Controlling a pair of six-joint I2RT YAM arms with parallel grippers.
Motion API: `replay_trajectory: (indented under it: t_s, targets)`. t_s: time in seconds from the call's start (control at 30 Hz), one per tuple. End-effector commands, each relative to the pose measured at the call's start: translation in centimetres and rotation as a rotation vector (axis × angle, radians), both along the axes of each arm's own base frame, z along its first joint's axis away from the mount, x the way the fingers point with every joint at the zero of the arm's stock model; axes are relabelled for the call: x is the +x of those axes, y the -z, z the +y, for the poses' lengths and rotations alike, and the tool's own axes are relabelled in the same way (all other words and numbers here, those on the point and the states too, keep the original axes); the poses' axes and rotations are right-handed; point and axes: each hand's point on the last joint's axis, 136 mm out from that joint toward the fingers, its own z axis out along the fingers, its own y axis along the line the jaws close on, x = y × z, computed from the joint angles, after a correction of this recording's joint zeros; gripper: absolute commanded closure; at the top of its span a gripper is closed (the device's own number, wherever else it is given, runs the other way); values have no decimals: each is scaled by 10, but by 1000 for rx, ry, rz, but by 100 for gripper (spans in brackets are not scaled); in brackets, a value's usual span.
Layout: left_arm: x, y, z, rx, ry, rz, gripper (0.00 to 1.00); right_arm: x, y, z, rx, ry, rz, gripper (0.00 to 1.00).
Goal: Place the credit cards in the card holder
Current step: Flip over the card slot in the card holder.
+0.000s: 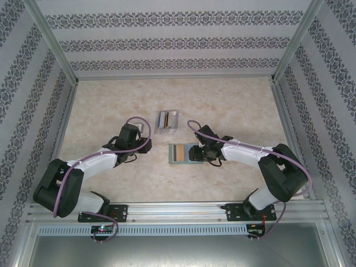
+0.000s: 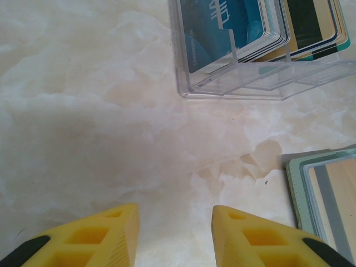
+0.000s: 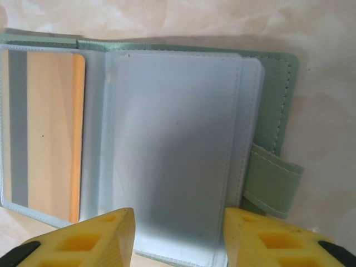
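The card holder lies open on the table, grey-green with light blue pockets. Its left pocket holds a tan credit card with a grey stripe. My right gripper is down, part shut, at the holder's near edge, at its right side, with that edge between the fingers. Several more credit cards, one teal-blue, stand in a clear rack. My left gripper is open over bare table left of the holder, near the rack.
The holder's green closing strap sticks out on its right side. Patterned walls and a metal frame enclose the marbled table.
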Motion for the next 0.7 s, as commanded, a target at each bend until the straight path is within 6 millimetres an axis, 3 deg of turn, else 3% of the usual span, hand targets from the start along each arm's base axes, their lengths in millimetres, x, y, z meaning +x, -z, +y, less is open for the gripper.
replay_trajectory:
  t_s: [0.0, 0.23, 0.47, 0.67]
  targets:
    - [3, -9, -5, 3, 23, -15, 61, -3, 2, 3, -4, -9, 5, 54]
    - [3, -9, -5, 1, 24, -16, 61, -1, 1, 21, 73, -30, 16, 56]
    - [3, -9, -6, -3, 27, -15, 61, 8, -29, 37, 375, -18, -23, 57]
    - [3, -9, -7, -5, 32, -10, 61, 13, -37, 50, 519, -35, 12, 57]
